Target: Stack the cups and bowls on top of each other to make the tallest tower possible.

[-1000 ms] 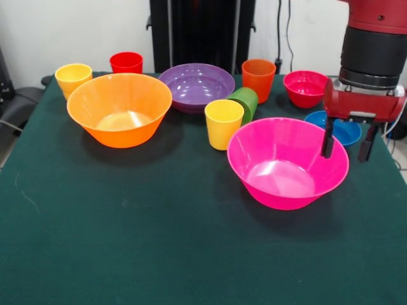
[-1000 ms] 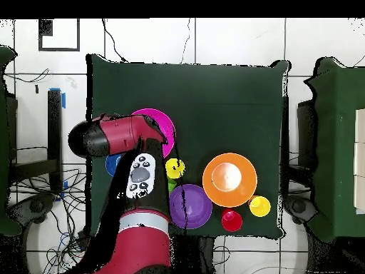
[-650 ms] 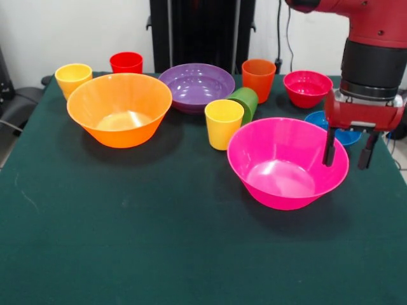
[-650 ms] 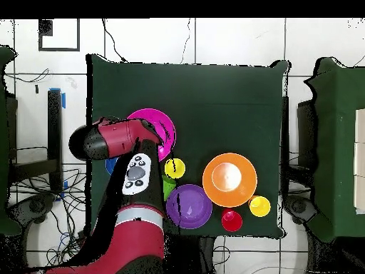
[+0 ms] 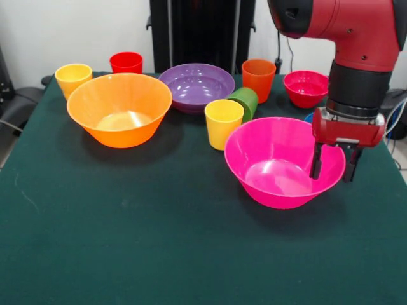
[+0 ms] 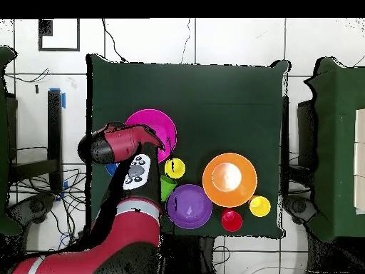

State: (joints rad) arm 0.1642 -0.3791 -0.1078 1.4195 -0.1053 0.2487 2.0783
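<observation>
Still no tower: the hot pink bowl (image 5: 283, 162) is straddled at its rim by spread fingers (image 5: 332, 162), and nothing has yet been stacked.

One finger is seen inside the bowl's wall, the other outside, with the blue bowl (image 5: 309, 117) just behind them; every cup and bowl stands singly on the counter (image 5: 127, 241), the green cup (image 5: 246, 100) lying tipped. Since half a second ago, the fingers have been lowered and the pink bowl nudged slightly away from them.
</observation>
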